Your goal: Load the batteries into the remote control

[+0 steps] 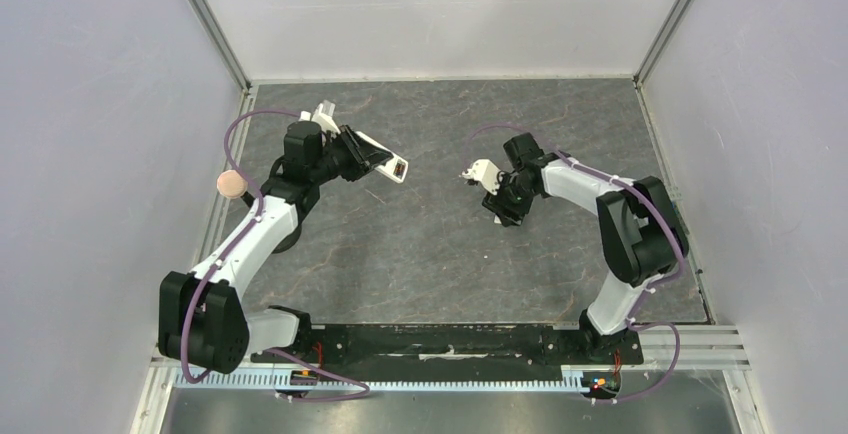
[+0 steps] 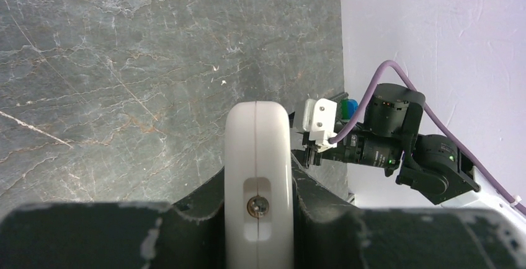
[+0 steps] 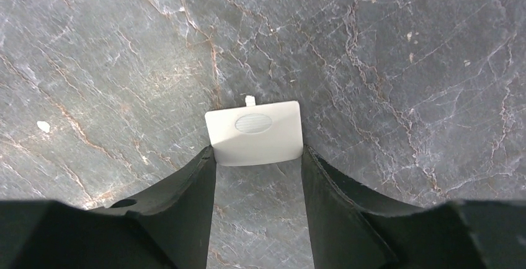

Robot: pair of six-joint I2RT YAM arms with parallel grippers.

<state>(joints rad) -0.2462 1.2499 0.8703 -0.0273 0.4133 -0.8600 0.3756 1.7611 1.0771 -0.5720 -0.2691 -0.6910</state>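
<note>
1. Top external view: the left gripper (image 1: 352,150) holds the remote control (image 1: 385,162) off the counter (image 1: 420,264) just left of centre, with its jaws clamped on the white body.
2. The right gripper (image 1: 490,180), right of centre, has its jaws closed on the small white cover (image 3: 254,131).
3. I cannot make out batteries for certain in any view, and I cannot tell whether they already sit inside the remote control.
4. The cover is off, so at least the closing step seems left to do.
</note>
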